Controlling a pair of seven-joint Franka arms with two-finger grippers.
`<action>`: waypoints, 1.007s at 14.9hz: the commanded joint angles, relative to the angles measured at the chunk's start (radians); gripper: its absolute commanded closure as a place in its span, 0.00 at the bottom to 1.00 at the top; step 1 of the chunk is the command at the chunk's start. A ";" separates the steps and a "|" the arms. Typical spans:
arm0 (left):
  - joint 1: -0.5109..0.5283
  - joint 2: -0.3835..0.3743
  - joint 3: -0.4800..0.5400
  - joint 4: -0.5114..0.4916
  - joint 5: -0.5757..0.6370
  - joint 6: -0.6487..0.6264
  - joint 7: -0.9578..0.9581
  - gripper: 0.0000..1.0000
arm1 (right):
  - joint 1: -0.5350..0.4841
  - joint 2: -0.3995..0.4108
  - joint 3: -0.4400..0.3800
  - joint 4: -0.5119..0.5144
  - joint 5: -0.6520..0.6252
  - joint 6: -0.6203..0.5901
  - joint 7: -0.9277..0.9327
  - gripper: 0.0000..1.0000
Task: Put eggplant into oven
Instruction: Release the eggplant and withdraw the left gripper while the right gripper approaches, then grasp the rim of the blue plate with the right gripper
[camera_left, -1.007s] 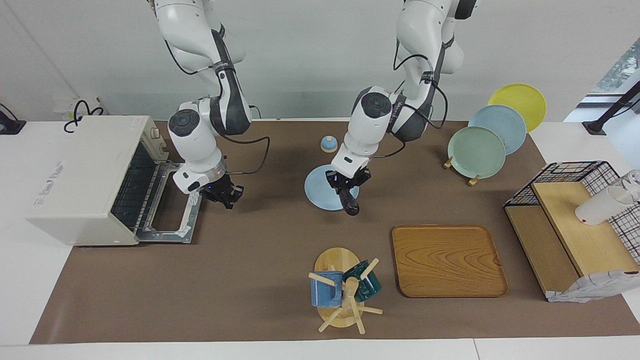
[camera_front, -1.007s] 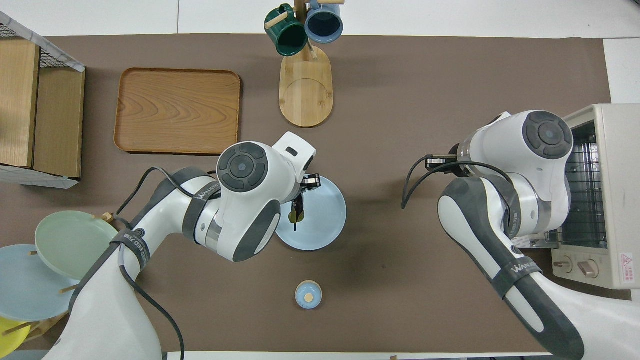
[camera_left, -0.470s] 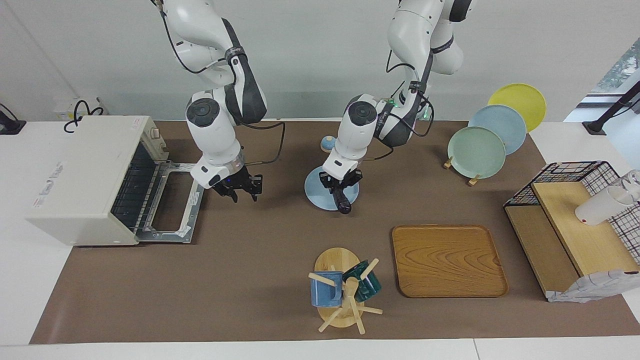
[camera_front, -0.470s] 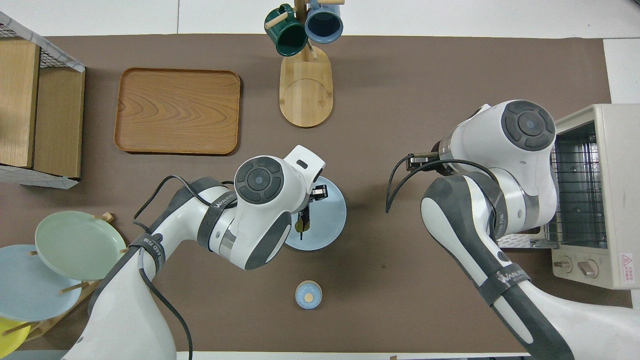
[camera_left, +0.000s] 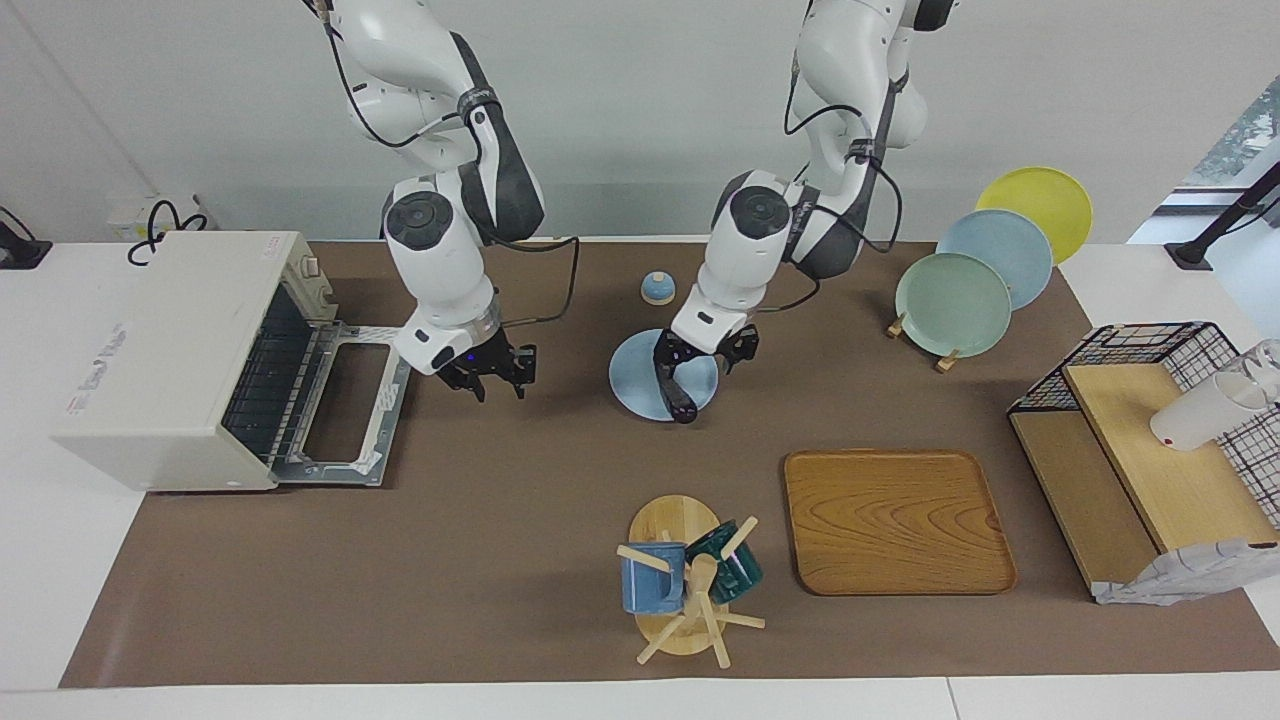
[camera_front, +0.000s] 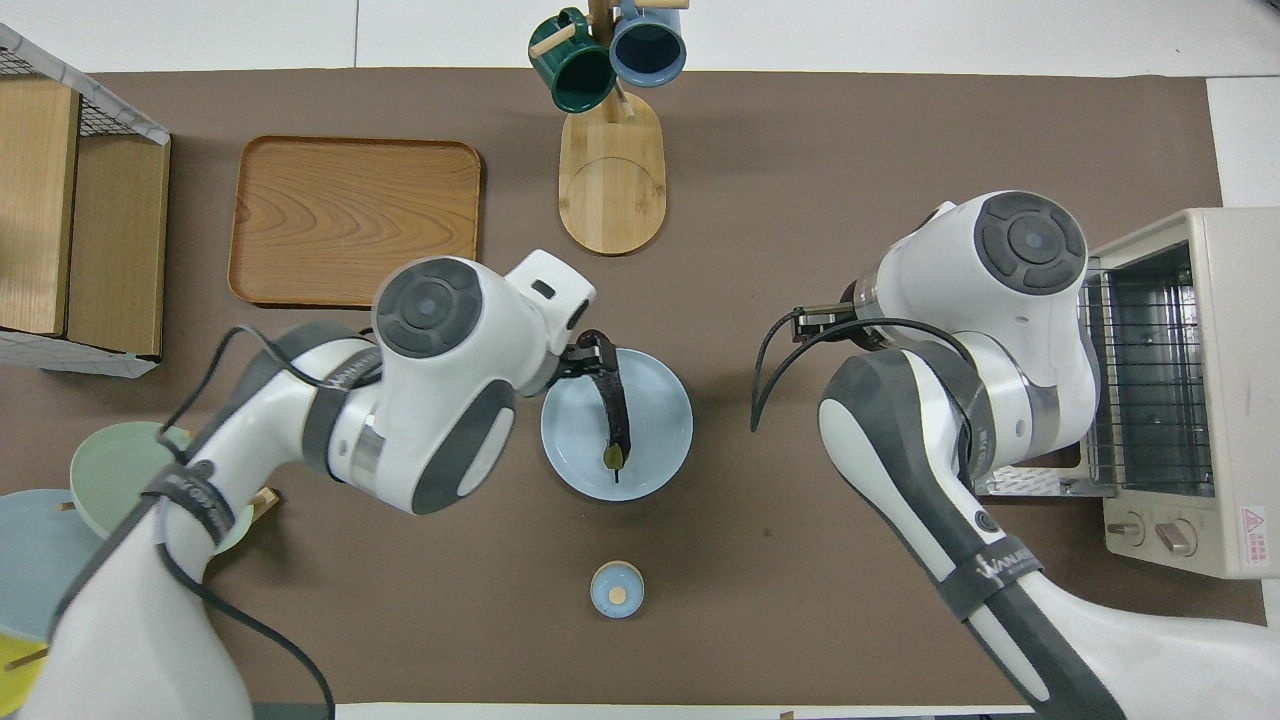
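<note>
The dark purple eggplant (camera_left: 676, 390) (camera_front: 610, 405) lies on a light blue plate (camera_left: 632, 385) (camera_front: 655, 420) mid-table, with one end reaching past the plate's rim. My left gripper (camera_left: 705, 362) hangs open just over the eggplant's end, its fingers spread to either side without clasping it. The off-white oven (camera_left: 160, 350) (camera_front: 1190, 390) stands at the right arm's end of the table. Its door (camera_left: 340, 415) is folded down flat and its wire rack shows inside. My right gripper (camera_left: 495, 380) is open and empty over the mat between the oven door and the plate.
A small blue lidded pot (camera_left: 657, 288) sits nearer to the robots than the plate. A mug tree (camera_left: 685, 585) and a wooden tray (camera_left: 897, 520) lie farther out. Standing plates (camera_left: 952, 303) and a wire-and-wood shelf rack (camera_left: 1150, 440) fill the left arm's end.
My left gripper opened and let go of the eggplant, which now lies on the blue plate. My right gripper moved away from the oven door toward the plate and opened wider.
</note>
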 joint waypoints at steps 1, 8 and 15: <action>0.149 -0.033 -0.002 0.084 -0.001 -0.156 0.144 0.00 | 0.080 0.051 0.003 0.133 0.000 -0.065 0.077 0.39; 0.395 -0.068 -0.001 0.141 0.063 -0.256 0.391 0.00 | 0.434 0.299 0.003 0.414 -0.132 -0.064 0.428 0.43; 0.476 -0.194 0.000 0.198 0.095 -0.479 0.497 0.00 | 0.499 0.301 0.005 0.220 -0.208 0.158 0.454 0.51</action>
